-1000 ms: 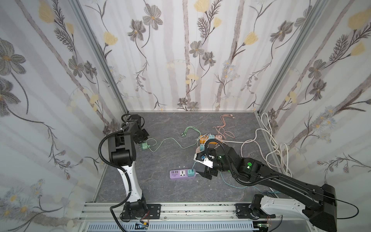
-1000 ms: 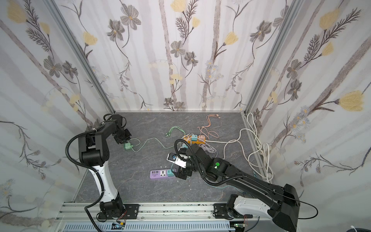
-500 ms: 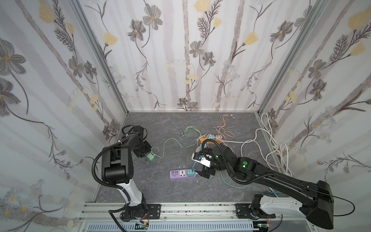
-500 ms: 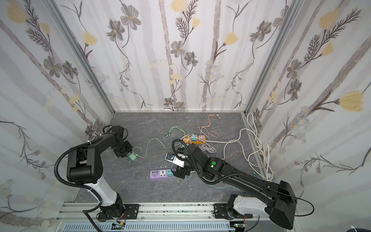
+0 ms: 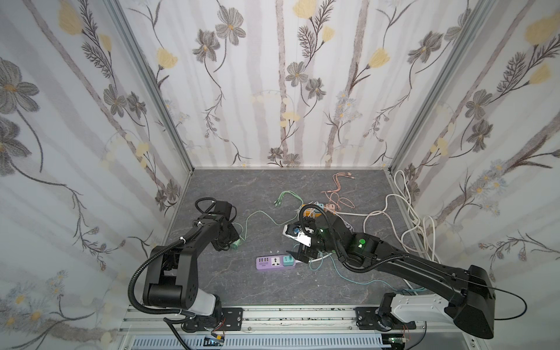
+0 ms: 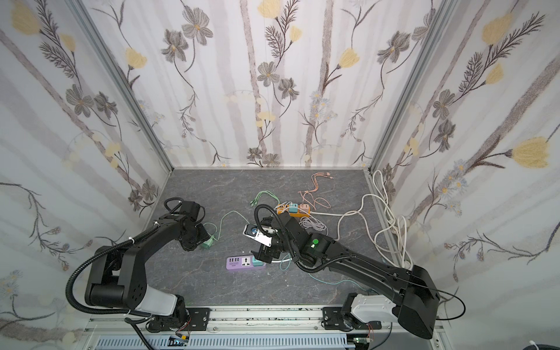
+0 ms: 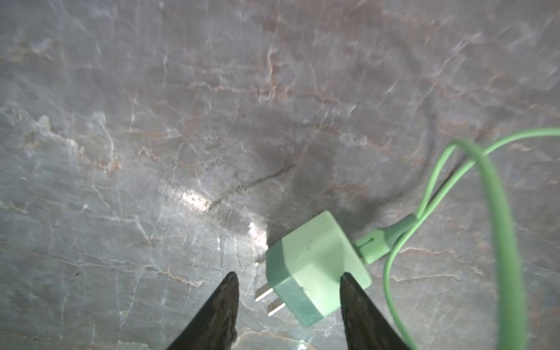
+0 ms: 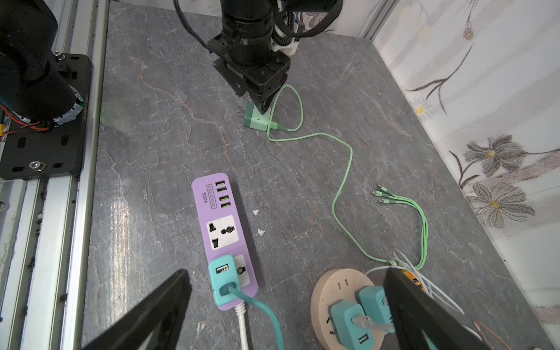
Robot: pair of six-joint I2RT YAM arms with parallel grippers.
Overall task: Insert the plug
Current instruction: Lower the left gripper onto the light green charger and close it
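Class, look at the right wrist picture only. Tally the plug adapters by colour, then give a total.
Teal adapters: 4
Light green adapter: 1
Total: 5

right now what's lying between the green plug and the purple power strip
Nothing but bare grey tabletop, clearest in the right wrist view. The green plug has its cable trailing aside, not toward the purple power strip.
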